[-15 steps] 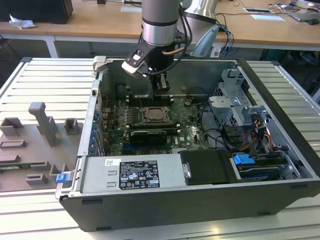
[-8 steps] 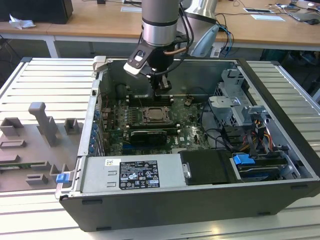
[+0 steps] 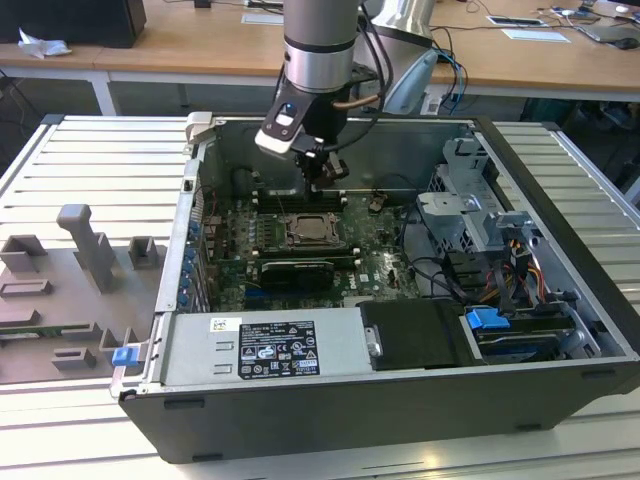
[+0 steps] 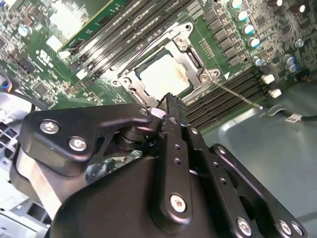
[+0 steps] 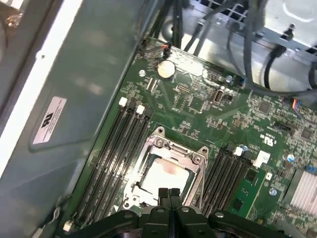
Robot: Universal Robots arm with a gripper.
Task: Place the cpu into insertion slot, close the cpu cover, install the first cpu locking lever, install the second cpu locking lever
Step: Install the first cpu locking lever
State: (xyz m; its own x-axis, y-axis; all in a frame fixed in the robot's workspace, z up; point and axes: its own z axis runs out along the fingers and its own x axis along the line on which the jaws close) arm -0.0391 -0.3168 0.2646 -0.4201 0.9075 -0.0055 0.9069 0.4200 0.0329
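A pale grey ribbed metal table point(image 3: 80, 160) spreads from nine to three o'clock in the exterior view. At twelve o'clock stand light brown wooden desks point(image 3: 200, 45) with white paper sheets point(image 3: 536, 35) on them. At nine o'clock sit grey plastic blocks point(image 3: 85, 240).

over cpu cover point(image 5: 195, 171): open | both flanks: low memory slots point(image 5: 116, 148) | beyond: case wall point(image 5: 84, 74) near

The exterior view is evenly bright from overhead, but I see the computer case point(image 3: 300, 430) walls shading the motherboard point(image 3: 375, 265) inside. In the second wrist view, glare washes the cpu point(image 4: 161, 74) pale, a white hot spot burns at 11 o'clock, and the tool point(image 4: 171, 101) looms dark and soft. The first wrist view is hazy, and the case wall point(image 5: 84, 74) at 9 o'clock shines grey.
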